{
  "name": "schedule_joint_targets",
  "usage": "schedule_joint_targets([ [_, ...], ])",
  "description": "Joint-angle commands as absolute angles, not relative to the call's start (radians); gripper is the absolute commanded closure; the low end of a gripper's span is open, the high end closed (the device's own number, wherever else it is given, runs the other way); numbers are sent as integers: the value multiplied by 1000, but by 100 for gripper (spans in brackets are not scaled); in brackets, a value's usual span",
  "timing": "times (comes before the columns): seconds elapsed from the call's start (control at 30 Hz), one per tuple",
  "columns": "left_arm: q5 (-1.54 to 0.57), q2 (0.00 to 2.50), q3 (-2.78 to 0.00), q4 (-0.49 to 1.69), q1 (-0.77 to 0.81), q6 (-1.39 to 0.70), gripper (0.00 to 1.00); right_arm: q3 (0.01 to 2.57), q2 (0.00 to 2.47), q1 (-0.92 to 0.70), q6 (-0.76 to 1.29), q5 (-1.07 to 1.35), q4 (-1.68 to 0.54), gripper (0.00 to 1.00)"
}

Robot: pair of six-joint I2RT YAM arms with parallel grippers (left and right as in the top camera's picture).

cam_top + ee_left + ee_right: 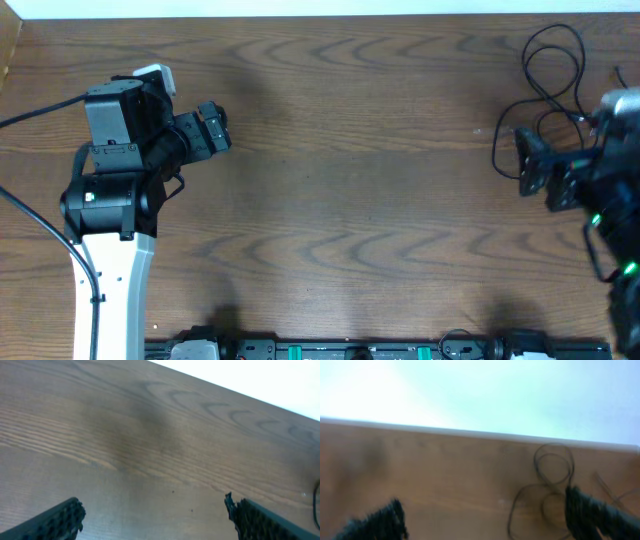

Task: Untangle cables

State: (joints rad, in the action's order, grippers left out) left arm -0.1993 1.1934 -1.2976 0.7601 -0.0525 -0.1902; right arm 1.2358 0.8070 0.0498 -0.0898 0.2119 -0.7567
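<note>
The cables (546,96) are thin black cords lying in loose loops at the table's far right corner. In the right wrist view the cable loops (553,444) lie just ahead of my right-hand finger, which covers part of them. My right gripper (523,161) hovers beside the loops, slightly nearer the table's middle. It is open, and between its fingers (483,505) several loops show. My left gripper (222,130) is far from the cables on the left side of the table. It is open over bare wood (154,509).
The wooden table (350,150) ends at a pale back edge (445,431) close behind the cables. A thick black arm cable (40,110) trails off at the left. Black equipment (350,350) lines the front edge.
</note>
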Motion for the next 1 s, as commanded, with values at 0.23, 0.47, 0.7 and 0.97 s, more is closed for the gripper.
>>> schedule_joint_targets([
  [0.23,-190,1197,-1306,763,-56,-199,3,456,306,24,-90,220,-228,1],
  [0.47,-190,1197,-1306,763,-56,-199,3,115,78,-6,-83,221,21,1],
  [0.7,-190,1197,-1306,763,-56,-199,3,5,5,-15,-83,239,59,1],
  [0.97,-190,1197,-1306,763,-56,-199,3,6,11,-15,-83,283,-51,1],
])
